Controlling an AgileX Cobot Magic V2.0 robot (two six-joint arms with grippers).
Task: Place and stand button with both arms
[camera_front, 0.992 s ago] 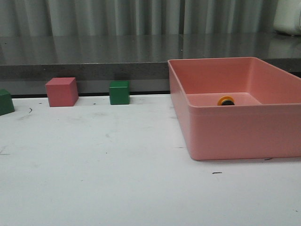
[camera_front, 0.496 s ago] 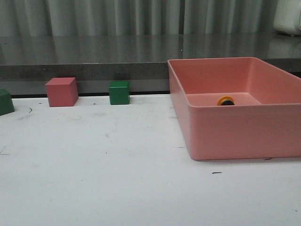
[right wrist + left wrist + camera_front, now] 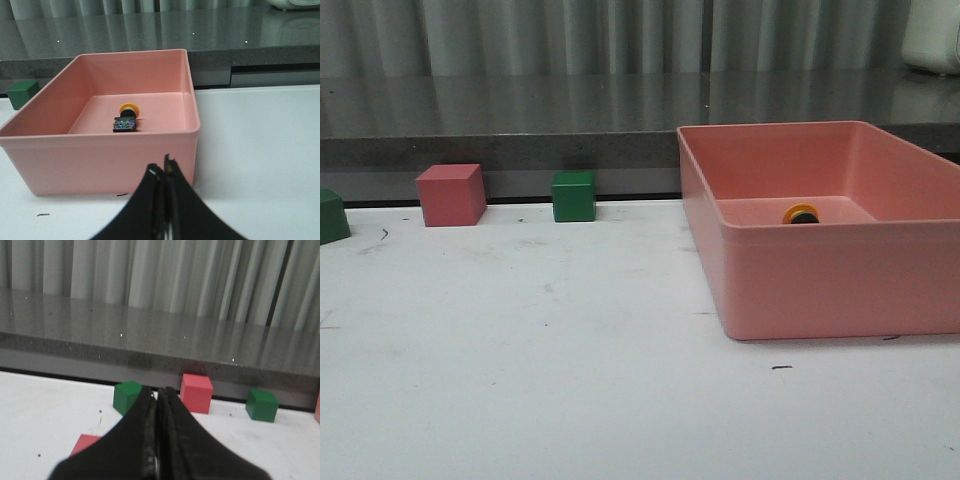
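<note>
One button [image 3: 127, 118] lies on its side on the floor of one pink bin [image 3: 820, 285], apart from all walls. Cubes on the table [image 3: 570, 380]: pink cube [image 3: 450, 194], green cube [image 3: 574, 196], a second green cube [image 3: 332, 216] at the table's left edge. Left gripper [image 3: 159, 405] and right gripper [image 3: 161, 172]: fingers pressed together, empty.

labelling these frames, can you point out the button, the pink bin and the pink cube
button [image 3: 126, 118]: right wrist view, on its black body, lying in the bin.
pink bin [image 3: 820, 285]: front view, on its near outer wall.
pink cube [image 3: 448, 199]: front view, on its front face.
</note>
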